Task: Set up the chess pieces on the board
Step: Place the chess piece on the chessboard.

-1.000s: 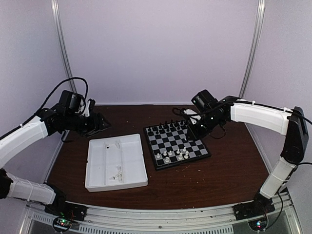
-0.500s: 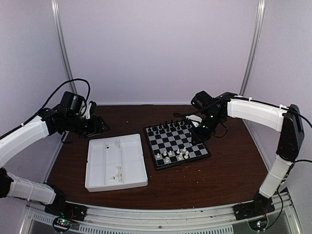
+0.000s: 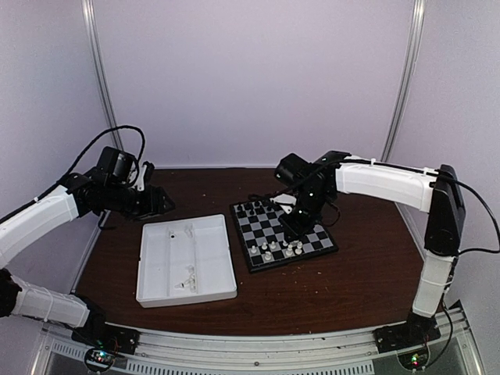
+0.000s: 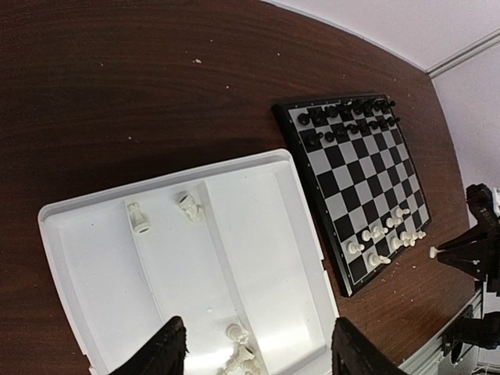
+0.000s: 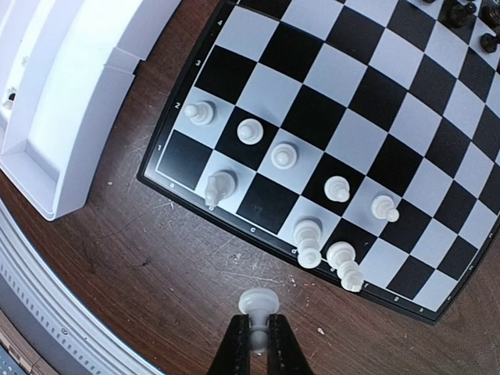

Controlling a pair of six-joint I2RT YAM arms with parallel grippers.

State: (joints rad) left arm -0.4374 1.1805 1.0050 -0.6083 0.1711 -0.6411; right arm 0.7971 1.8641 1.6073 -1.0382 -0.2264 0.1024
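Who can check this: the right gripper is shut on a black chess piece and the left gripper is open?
One error: the right wrist view shows the right gripper shut on a white chess piece, not a black one. The left gripper is indeed open.

Dark brown bench (image 3: 351,273), scuffed.
Carrying a white tray (image 3: 209,250) at left, a chequered board (image 3: 269,228) just beside it at right.

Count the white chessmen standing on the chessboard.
8: five small white plastic pawns along the second row, three taller white pieces on the edge row behind them. None appears hidden.
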